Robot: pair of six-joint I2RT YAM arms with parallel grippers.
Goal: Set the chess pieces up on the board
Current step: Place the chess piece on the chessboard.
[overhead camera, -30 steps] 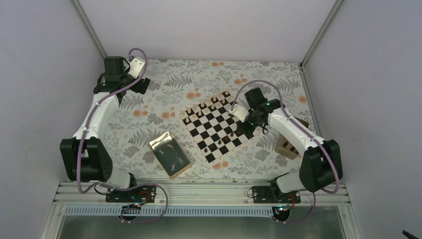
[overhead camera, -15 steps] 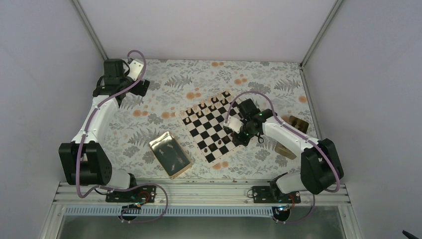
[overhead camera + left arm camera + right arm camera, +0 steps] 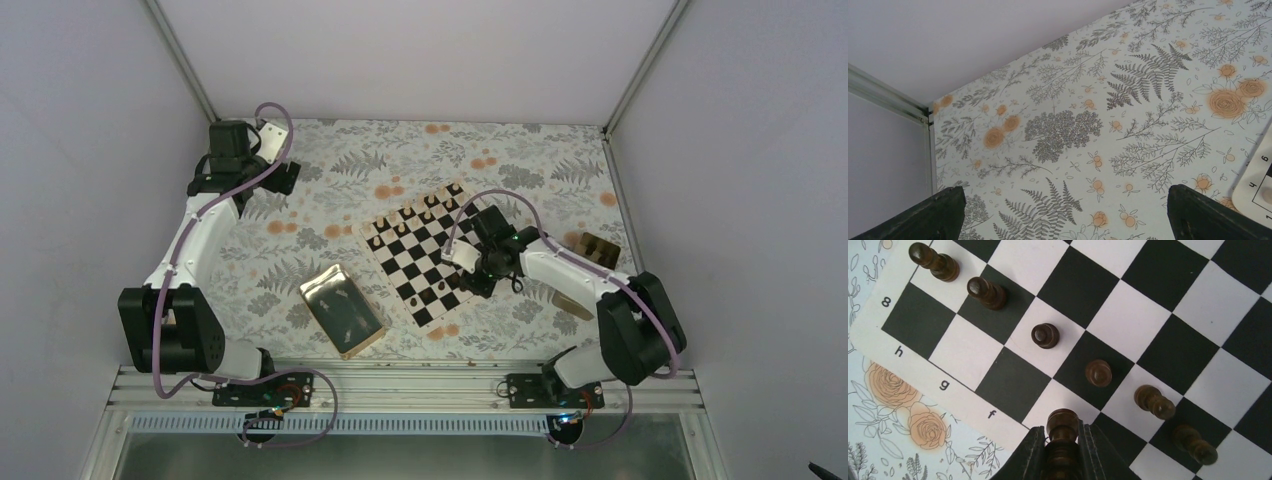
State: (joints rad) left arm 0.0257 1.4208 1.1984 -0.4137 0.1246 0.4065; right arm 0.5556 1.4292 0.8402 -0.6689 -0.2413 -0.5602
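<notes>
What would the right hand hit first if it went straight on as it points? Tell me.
Most likely the board: the right hand, shut on a dark chess piece, points down at a bare cream edge square beside file f. The held piece would land first; depth is unclear.

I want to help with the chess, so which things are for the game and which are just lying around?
For the job: board; row of dark pieces standing on it; held dark piece, pinched in the right gripper.

Lying about: gold tray (small bits inside, too small to tell); tan box; flowery tablecloth; left gripper, open and off by the far corner.
</notes>
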